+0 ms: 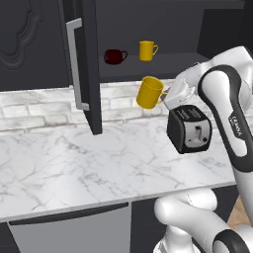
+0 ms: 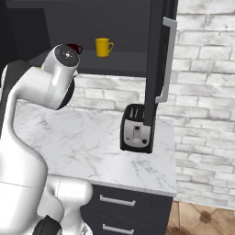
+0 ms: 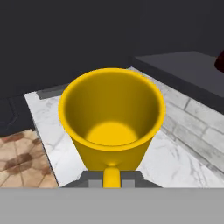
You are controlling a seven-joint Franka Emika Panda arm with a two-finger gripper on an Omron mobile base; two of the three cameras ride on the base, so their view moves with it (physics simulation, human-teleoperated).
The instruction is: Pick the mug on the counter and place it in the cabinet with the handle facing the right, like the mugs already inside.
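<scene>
Gripper (image 1: 169, 95) clamped shut on handle (image 3: 111, 176) of mug (image 1: 149, 92); mug held roughly upright, mouth facing up, in air above counter (image 1: 99, 163), left of toaster (image 1: 190, 128), below shelf level. Grip by handle probably chosen so its facing could be set on release. Cabinet (image 1: 168, 29) door (image 1: 81, 64) found open. Red mug (image 1: 114, 56) and yellow mug (image 1: 147, 50) noted on shelf, handles right. Remaining, by judgement: lift the mug, set down beside them.

2 base views flank arm, share cabinet (image 1: 81, 64); hand view close on mug (image 3: 112, 120).
</scene>
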